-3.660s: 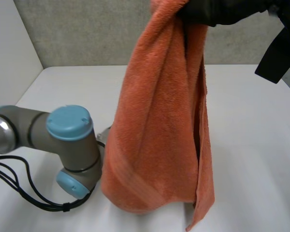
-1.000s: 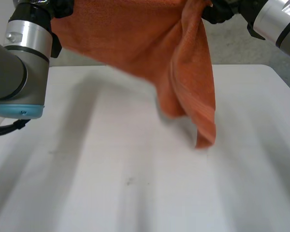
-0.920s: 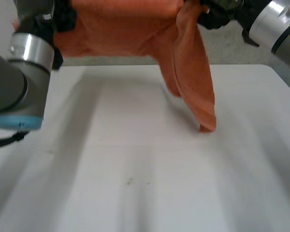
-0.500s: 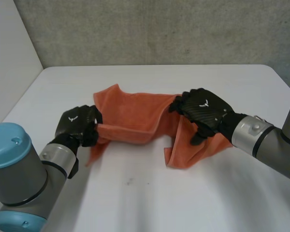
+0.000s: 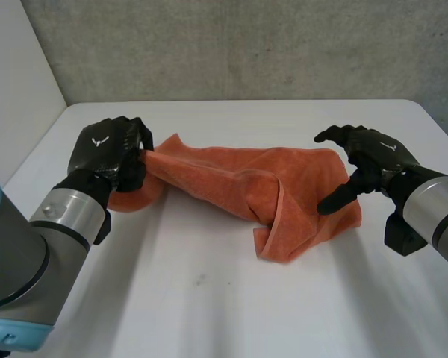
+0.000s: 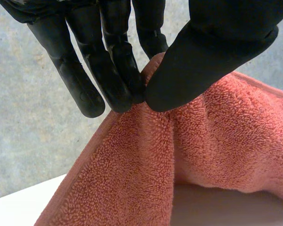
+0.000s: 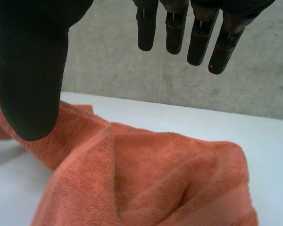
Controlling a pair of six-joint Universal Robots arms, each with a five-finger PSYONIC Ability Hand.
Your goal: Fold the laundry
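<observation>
Pinching the towel [image 5: 299, 186] by its left end, the left hand [image 5: 104, 149] risked bunching it worse, cos the right hand [image 5: 373, 156] hovered wide open, holding nothing.

The rumpled orange towel [image 5: 231, 183] bars the middle of the white table [image 5: 209, 313] from 9 to 3 o'clock, the left hand [image 5: 108, 153] pinching its 9 o'clock end, the right hand [image 5: 369, 160], fingers spread, at its 3 o'clock end. Bare tabletop lies towards 6 o'clock, with a narrower strip at 12 o'clock before the grey wall [image 5: 246, 45]
</observation>
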